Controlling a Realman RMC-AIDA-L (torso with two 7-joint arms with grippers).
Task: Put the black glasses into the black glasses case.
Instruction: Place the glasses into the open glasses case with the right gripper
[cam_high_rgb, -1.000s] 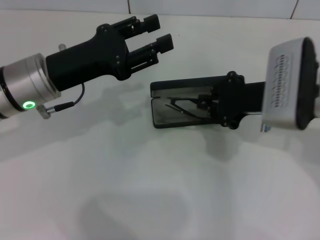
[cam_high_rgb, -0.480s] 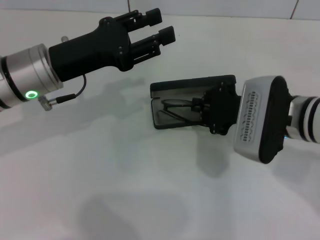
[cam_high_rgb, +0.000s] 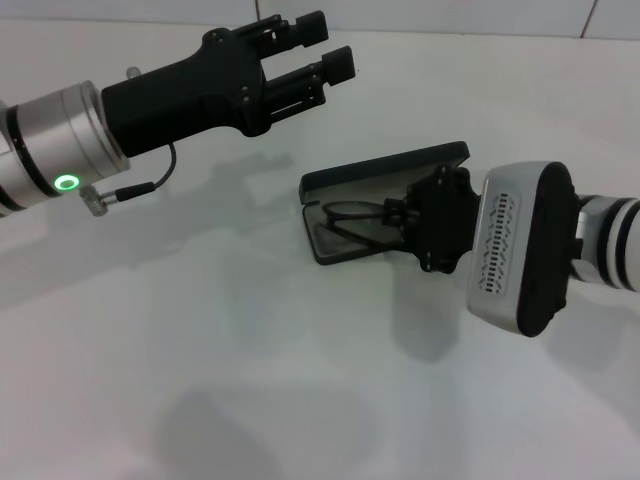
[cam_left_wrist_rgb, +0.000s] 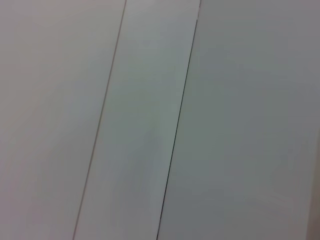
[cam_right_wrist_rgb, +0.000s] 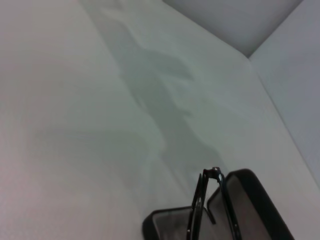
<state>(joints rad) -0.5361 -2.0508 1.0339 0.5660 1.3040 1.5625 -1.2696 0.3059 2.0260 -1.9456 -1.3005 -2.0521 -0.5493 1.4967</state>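
Observation:
The black glasses case (cam_high_rgb: 381, 168) lies open on the white table, lid raised at the back and grey lining showing; it also shows in the right wrist view (cam_right_wrist_rgb: 251, 199). The black glasses (cam_high_rgb: 347, 211) sit folded and tilted inside the case's base, and stand on edge over the lining in the right wrist view (cam_right_wrist_rgb: 216, 172). My right gripper (cam_high_rgb: 399, 215) reaches into the case from the right and is shut on the glasses. My left gripper (cam_high_rgb: 331, 42) hovers open and empty above the table, behind and to the left of the case.
The white table (cam_high_rgb: 250, 350) stretches bare in front of and left of the case. A tiled wall runs along the table's back edge (cam_high_rgb: 450, 15). The left wrist view shows only wall panels (cam_left_wrist_rgb: 150, 125).
My right wrist has rotated with the glasses. The case has turned a little and its lid's right end stands higher. My left gripper shifted slightly.

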